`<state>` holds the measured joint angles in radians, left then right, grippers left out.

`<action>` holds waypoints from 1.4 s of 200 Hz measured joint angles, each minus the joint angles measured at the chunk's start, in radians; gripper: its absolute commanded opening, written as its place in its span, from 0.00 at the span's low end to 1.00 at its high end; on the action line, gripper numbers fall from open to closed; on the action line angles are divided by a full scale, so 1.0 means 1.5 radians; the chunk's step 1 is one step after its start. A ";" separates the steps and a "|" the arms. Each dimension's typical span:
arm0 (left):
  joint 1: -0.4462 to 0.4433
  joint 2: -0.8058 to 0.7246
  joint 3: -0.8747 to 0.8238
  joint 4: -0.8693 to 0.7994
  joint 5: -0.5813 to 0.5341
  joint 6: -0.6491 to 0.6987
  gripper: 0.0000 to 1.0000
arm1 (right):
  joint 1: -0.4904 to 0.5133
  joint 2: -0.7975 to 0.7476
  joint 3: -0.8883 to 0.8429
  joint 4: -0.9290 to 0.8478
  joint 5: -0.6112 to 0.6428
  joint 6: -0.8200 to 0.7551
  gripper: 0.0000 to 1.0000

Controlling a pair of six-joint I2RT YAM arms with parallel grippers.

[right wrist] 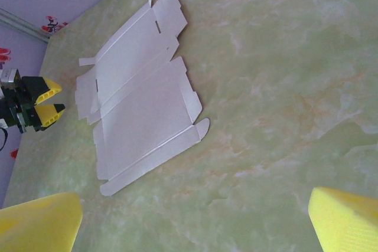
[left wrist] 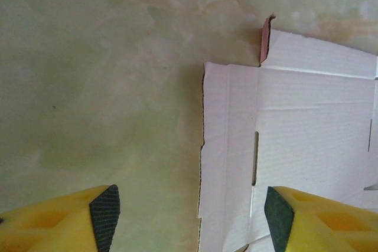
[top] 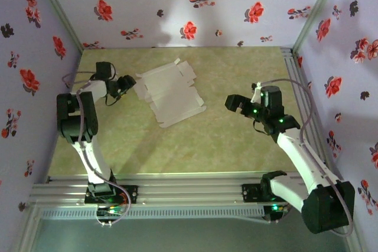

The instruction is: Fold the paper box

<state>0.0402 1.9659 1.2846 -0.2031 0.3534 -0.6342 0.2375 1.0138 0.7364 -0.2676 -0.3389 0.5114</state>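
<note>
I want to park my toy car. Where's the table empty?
The marbled green table is bare between the flat whitish cardboard paper box and the near metal rail, also at the back right corner. Crowded at the box's left edge, by the left jaws.

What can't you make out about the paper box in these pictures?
- Underside of the paper box: face down on the table, every view; a pink sliver peeks at one curled tab.
- Most of it, left wrist view: cut off by the frame's edges.
- Its crease lines, top external view: too small.
</note>
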 measured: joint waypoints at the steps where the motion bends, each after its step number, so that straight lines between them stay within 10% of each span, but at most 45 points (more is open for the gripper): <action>1: 0.000 0.001 0.001 0.000 0.000 0.000 0.66 | 0.000 0.000 0.000 0.000 0.000 0.000 0.99; 280: -0.024 0.054 0.043 -0.036 0.033 -0.014 0.53 | 0.046 0.033 0.009 0.053 0.025 0.030 0.99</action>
<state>0.0036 2.0464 1.3499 -0.2573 0.4030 -0.6556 0.3061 1.0630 0.7498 -0.1883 -0.3016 0.5560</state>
